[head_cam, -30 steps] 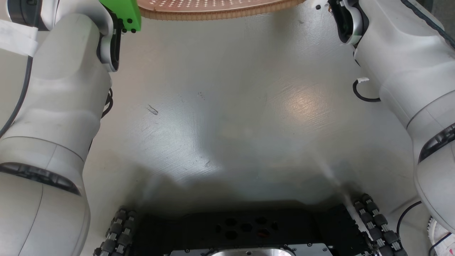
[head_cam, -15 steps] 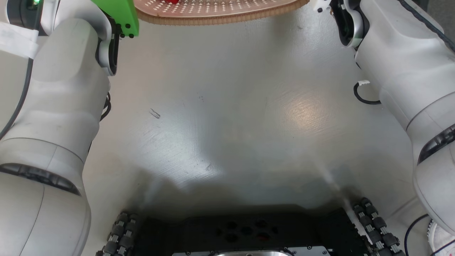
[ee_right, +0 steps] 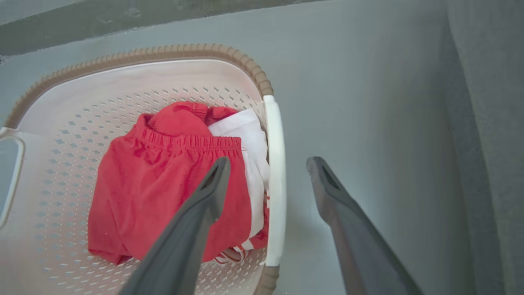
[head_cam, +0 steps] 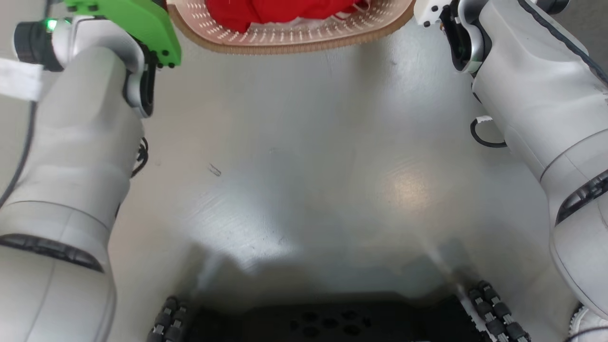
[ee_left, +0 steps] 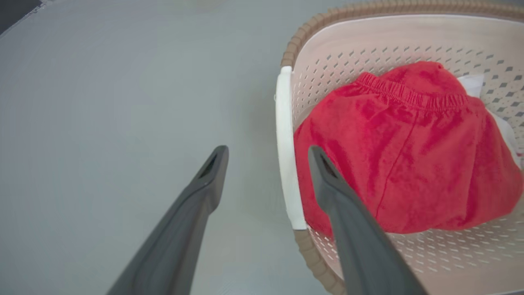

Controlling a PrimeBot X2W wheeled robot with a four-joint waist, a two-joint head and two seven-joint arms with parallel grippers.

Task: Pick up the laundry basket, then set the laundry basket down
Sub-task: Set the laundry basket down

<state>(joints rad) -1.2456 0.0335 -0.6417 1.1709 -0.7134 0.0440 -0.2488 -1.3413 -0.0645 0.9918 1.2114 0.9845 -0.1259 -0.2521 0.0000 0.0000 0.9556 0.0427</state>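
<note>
Head view chops the laundry basket (head_cam: pixel 285 46) off at the top edge, so only its near end shows. The white cloth (ee_right: pixel 245 131) is mostly buried under the red shorts (ee_right: pixel 143 184).

The grey floor (head_cam: pixel 304 156) is carrying the laundry basket (head_cam: pixel 294 38) at the far side & the robot's wheeled base (head_cam: pixel 332 323) near; small scuffs (head_cam: pixel 215 170) are showing betw. them

Red garment (ee_left: pixel 409 155) beside white cloth (ee_right: pixel 245 129); glossy grey floor (head_cam: pixel 304 166).
</note>
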